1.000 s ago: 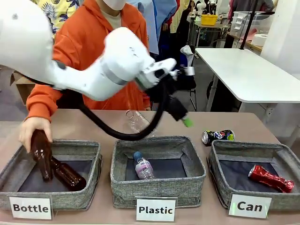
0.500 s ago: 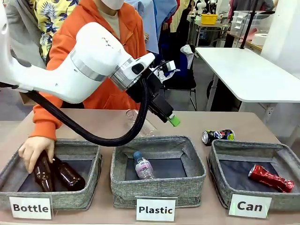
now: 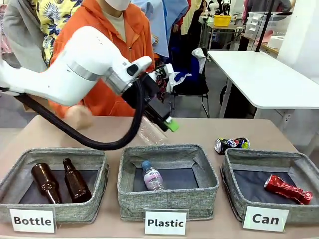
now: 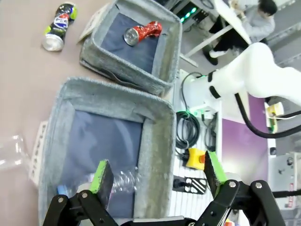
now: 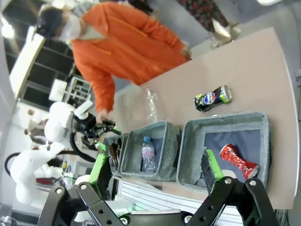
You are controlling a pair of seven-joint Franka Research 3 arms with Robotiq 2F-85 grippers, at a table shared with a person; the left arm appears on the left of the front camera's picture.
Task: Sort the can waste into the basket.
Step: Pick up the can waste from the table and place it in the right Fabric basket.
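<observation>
Here, the left tool (image 4: 155, 169) and right tool (image 5: 155, 165) both gape wide, seemingly empty.

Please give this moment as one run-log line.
left gripper: open, empty | right gripper: open, empty | red can: in Can basket | dark can: on table

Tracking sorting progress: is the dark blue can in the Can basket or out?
Out: the dark blue can lies on the table beyond the Can basket, which holds the red can.
</observation>
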